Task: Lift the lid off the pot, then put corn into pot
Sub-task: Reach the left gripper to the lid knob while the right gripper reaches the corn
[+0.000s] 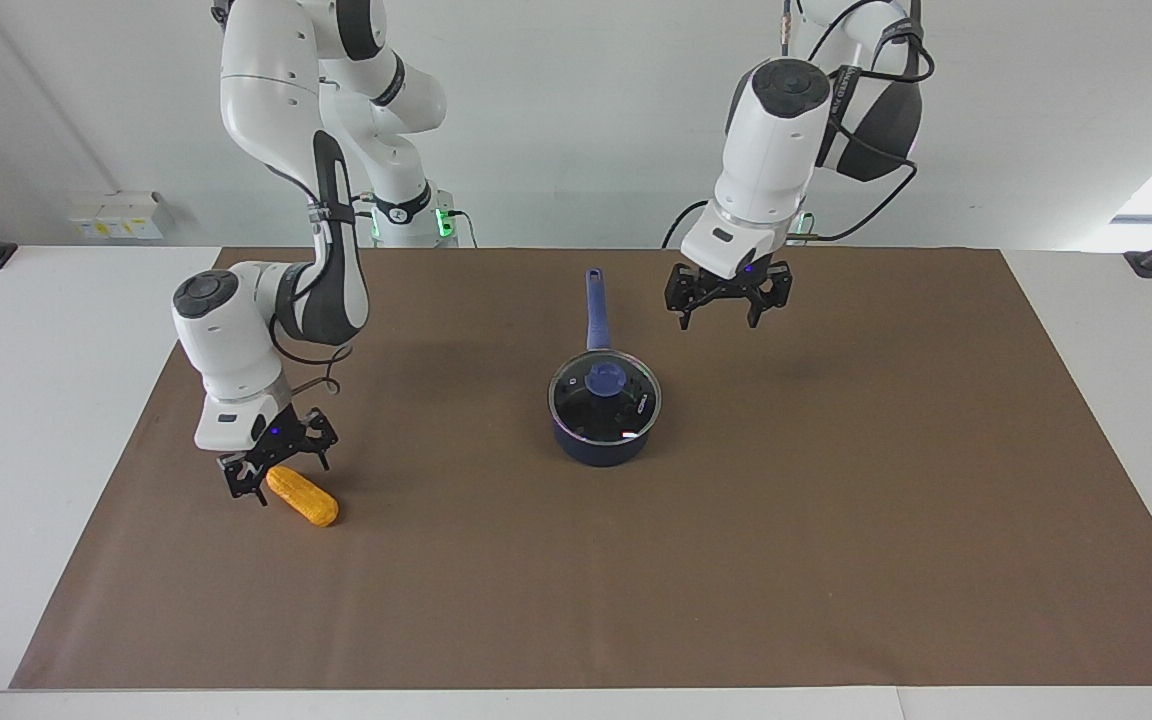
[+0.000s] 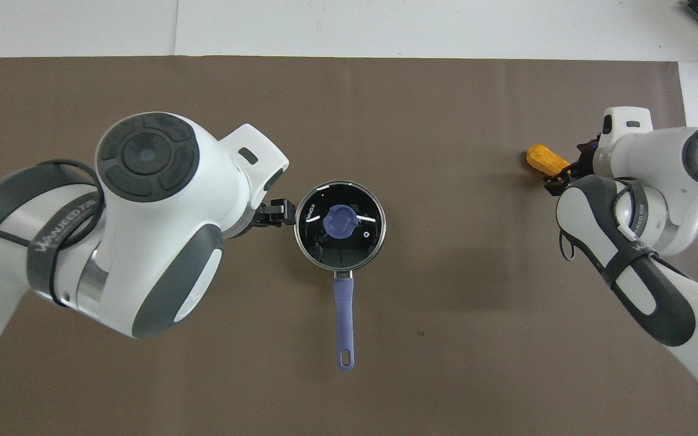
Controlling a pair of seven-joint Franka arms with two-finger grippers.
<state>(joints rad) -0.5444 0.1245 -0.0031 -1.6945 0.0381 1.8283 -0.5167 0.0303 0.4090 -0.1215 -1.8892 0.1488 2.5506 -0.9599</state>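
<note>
Round clear glass lid with thin metal rim and blue centre knob seated on small dark navy saucepan, closed flush, roughly mid-mat on the brown table mat. Long straight blue pot handle pointing toward the robots' edge of the mat. Small orange-yellow bumpy corn cob lying flat on the mat toward the right arm's end, near that side edge, slightly farther from the robots than the pot, well apart from it. Right gripper down low at the corn's end nearest that mat edge, fingers spread wide and straddling that end; contact not confirmable, corn flat on the mat, nothing gripped. In the overhead view, right gripper mostly hidden under its own wrist, most of the corn visible. Left gripper up in the air, over bare mat beside the pot on the left arm's side, fingers wide apart, empty, clear of lid and knob. In the overhead view, left gripper tip showing just beside the lid rim, raised, not on it.
</note>
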